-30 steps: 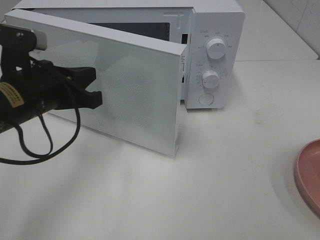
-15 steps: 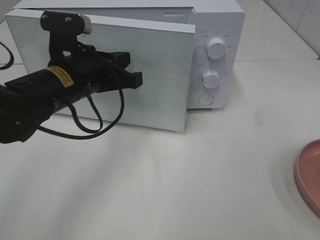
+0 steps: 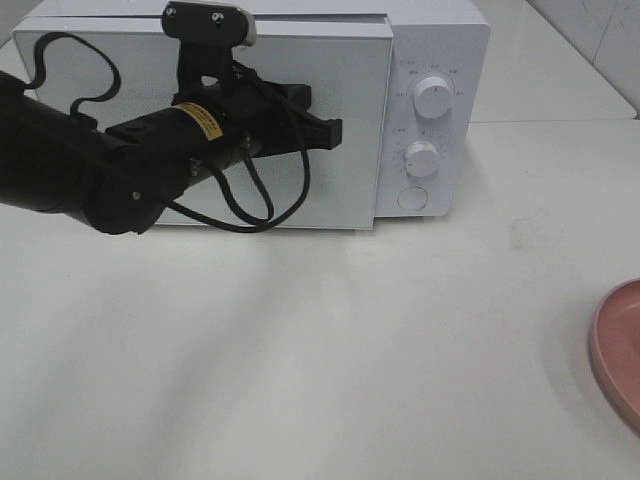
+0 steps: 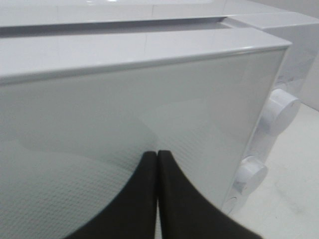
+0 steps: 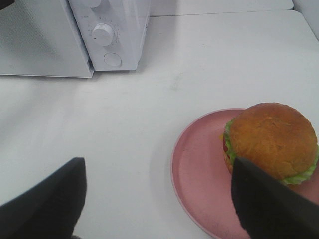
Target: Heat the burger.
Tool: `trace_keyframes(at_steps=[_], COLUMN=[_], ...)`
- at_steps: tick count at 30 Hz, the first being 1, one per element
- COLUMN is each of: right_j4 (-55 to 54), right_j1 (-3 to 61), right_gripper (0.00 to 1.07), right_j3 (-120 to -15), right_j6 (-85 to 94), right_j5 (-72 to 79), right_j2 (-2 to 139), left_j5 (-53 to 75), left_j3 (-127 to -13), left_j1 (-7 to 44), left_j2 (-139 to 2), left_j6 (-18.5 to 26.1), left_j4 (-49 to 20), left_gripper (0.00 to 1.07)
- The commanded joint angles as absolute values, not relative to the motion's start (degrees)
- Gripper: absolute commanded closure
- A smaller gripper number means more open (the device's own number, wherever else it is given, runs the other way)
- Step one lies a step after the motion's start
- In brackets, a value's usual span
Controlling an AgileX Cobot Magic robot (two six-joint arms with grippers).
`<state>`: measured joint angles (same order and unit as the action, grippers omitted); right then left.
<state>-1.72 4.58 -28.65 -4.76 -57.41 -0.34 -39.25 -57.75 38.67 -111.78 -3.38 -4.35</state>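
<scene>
The burger [image 5: 271, 139], with a golden-brown bun and lettuce showing at its edge, sits on a pink plate [image 5: 199, 169] in the right wrist view. My right gripper [image 5: 157, 167] hovers open above the plate's near side and holds nothing. The exterior view shows only the rim of the plate [image 3: 620, 350] at the right edge; the burger is out of that view. My left gripper [image 3: 335, 133] is shut and empty, its tips [image 4: 158, 154] against the front of the white microwave door [image 3: 340, 190], which stands almost flush with the microwave [image 3: 440, 40].
Two round knobs [image 3: 433, 97] [image 3: 421, 158] and a round button [image 3: 411, 198] sit on the microwave's right panel. The left arm's black cable [image 3: 260, 215] loops in front of the door. White tabletop [image 3: 350, 350] stretches between the microwave and the plate.
My left arm has swept to the right with its shut gripper against the door. The door has swung from partly open to nearly closed. The plate has not moved.
</scene>
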Motion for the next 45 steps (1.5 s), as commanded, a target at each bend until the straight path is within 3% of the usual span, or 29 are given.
trace_keyframes(at_steps=[1, 9, 12, 21, 32, 35, 36, 37, 38, 39, 40, 41, 45], right_j4=[-1.7, -1.7, -1.7, -1.7, -1.7, -1.7, -1.7, -1.7, -1.7, -1.7, -1.7, -1.7, -1.7], right_j1=[4.3, 4.3, 4.3, 4.3, 4.3, 4.3, 4.3, 4.3, 4.3, 4.3, 4.3, 4.3, 4.3], right_gripper=[0.31, 0.31, 0.31, 0.31, 0.31, 0.31, 0.31, 0.31, 0.31, 0.31, 0.31, 0.31, 0.31], right_j3=[-28.5, -28.5, -28.5, -28.5, -28.5, -28.5, -28.5, -28.5, -28.5, -28.5, -28.5, -28.5, -28.5], right_j6=[-5.2, -5.2, -5.2, -5.2, -5.2, -5.2, -5.2, -5.2, -5.2, -5.2, -5.2, -5.2, -5.2], right_j5=[-57.0, -57.0, -57.0, -57.0, -57.0, -57.0, -57.0, -57.0, -57.0, -57.0, -57.0, -57.0, -57.0], right_j2=[-1.8, -1.8, -1.8, -1.8, -1.8, -1.8, -1.8, -1.8, -1.8, -1.8, -1.8, -1.8, -1.8], left_j5=[-38.6, -36.9, -36.8, -33.4, -20.2, -8.0, 0.4, 0.4, 4.4, 10.7, 10.7, 16.8, 23.5], left_j3=[-61.5, -66.8, -68.3, -68.2, -54.6, -53.5, -53.5, -53.5, -53.5, -53.5, -53.5, -53.5, -53.5], left_j1=[38.8, 38.8, 38.7, 39.5, 42.8, 42.8, 42.7, 42.7, 42.7, 42.7, 42.7, 42.7, 42.7], left_j2=[-113.6, -116.6, -117.6, -116.3, -103.2, -99.8, -98.3, -98.3, -97.5, -96.2, -96.2, -94.8, -92.9], left_j6=[-3.0, 2.5, 2.7, 3.6, 4.0, 4.0, 4.0, 4.0, 4.0, 4.0, 4.0, 4.0, 4.0], left_j4=[-6.9, -14.0, -15.5, -13.3, -13.0, -12.9, -12.8, -12.8, -12.8, -12.4, -12.4, -12.3, -12.2], left_gripper=[1.07, 1.07, 1.07, 1.07, 1.07, 0.9, 0.64, 0.64, 0.47, 0.18, 0.18, 0.05, 0.07])
